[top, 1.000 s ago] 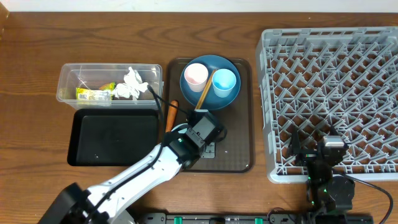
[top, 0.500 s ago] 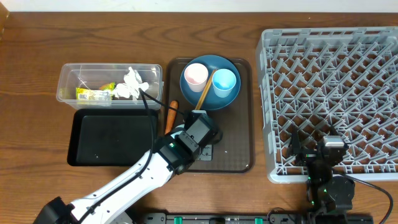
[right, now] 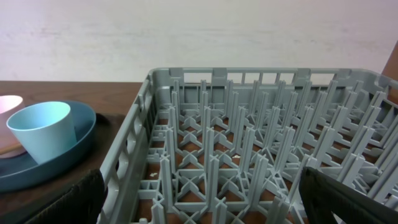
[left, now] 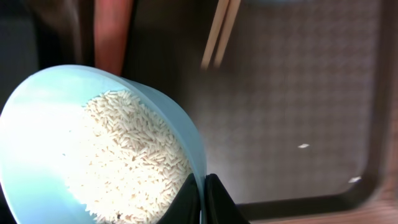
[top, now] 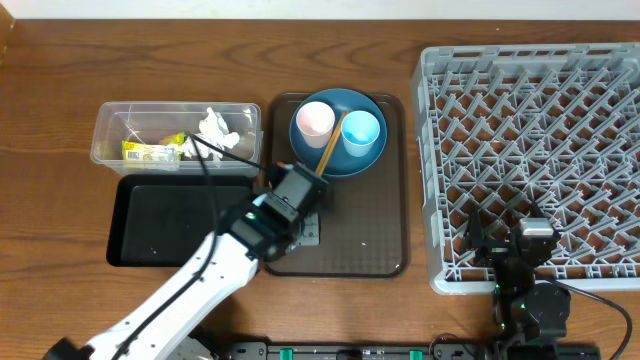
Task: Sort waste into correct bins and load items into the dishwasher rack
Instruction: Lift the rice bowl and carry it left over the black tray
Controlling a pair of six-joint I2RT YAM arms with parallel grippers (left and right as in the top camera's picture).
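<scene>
My left gripper (left: 203,200) is shut on the rim of the light blue bowl (left: 37,124), which is tilted and holds white rice (left: 130,155). In the overhead view the left gripper (top: 290,203) hangs over the left part of the brown tray and hides the bowl. The orange carrot (left: 112,31) lies just beyond the bowl. The dark blue plate (top: 340,158) carries the pink cup (top: 315,121), the light blue cup (top: 361,131) and the chopsticks (top: 330,145). The clear container (top: 110,135) holds the tissue (top: 213,128) and wrapper (top: 152,151). My right gripper (right: 199,199) is open at the rack's near edge.
The black tray (top: 180,220) lies left of the brown serving tray (top: 375,240), below the clear container. The grey rack (top: 540,150) fills the right side. A couple of loose rice grains (left: 303,146) lie on the brown tray.
My left gripper has moved left and slightly back across the brown tray toward the black tray, carrying the bowl. The right arm has not moved.
</scene>
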